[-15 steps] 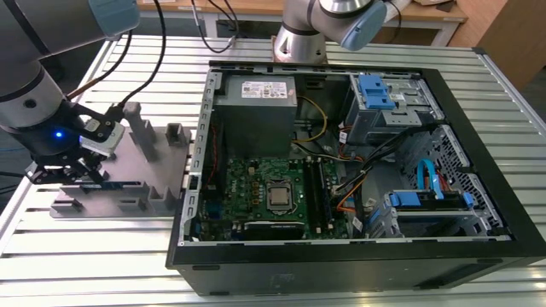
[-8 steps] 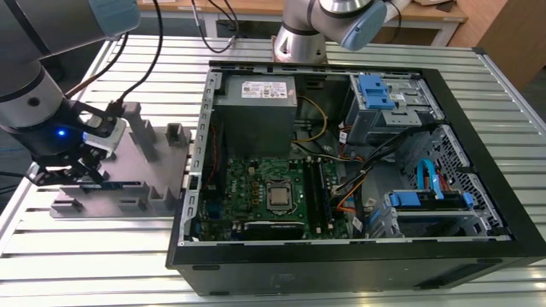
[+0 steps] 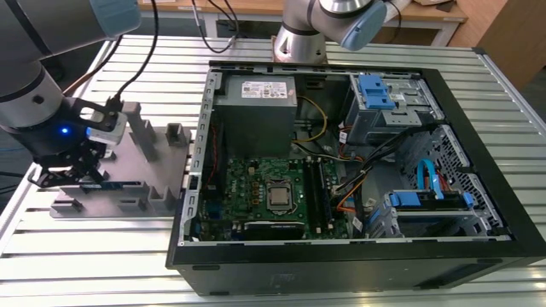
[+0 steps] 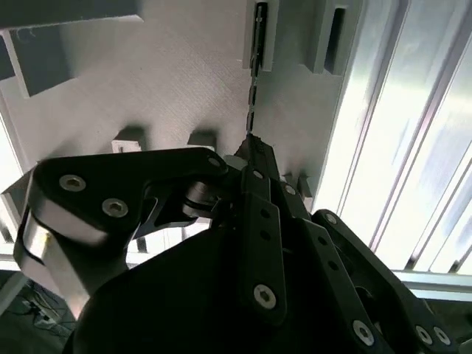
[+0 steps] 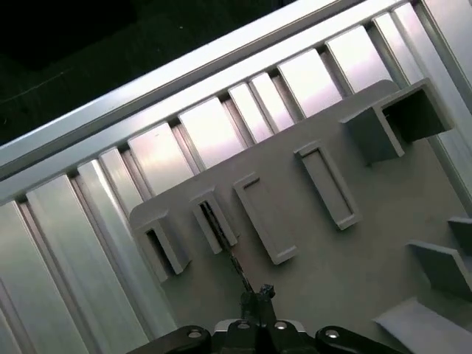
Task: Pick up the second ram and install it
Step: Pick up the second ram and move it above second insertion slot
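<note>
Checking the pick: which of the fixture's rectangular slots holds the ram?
The short slot second from the corner of the fixture: the second ram stands on edge in it, with the gripper shut on it. The corner slot beside it is empty.

White label (image 3: 267,91) on the grey power supply (image 3: 252,131), inside the open computer case (image 3: 341,251): rows of fine print and small marks, too small to read. Pale bluish label (image 3: 94,186) on the second ram (image 3: 109,186), in the grey fixture (image 3: 128,201) at the exterior view's left: print not legible. On the green motherboard: "DELL". No other writing, number or sign legible.
</note>
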`<state>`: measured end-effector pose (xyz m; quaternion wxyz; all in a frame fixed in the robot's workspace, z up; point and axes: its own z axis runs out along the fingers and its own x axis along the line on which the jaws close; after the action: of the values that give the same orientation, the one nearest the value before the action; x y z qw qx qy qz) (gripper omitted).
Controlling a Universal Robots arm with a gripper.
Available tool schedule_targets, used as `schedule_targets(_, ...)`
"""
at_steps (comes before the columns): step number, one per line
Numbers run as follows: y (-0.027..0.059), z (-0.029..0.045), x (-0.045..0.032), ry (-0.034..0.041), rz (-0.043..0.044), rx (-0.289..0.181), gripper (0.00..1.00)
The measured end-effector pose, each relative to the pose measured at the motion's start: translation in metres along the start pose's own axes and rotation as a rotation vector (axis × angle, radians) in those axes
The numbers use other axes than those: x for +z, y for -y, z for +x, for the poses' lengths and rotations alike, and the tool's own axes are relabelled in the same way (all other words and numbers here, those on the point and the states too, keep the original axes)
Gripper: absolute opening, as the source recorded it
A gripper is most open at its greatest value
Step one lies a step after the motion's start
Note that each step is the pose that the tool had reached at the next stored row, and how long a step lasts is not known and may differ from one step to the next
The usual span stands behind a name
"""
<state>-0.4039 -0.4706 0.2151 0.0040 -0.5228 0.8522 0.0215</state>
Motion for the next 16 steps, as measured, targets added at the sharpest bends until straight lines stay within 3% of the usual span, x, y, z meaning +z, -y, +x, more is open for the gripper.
schedule_targets(16,0.0000,0.0000,0.0002,-0.0075,-0.0068,-0.232,0.11)
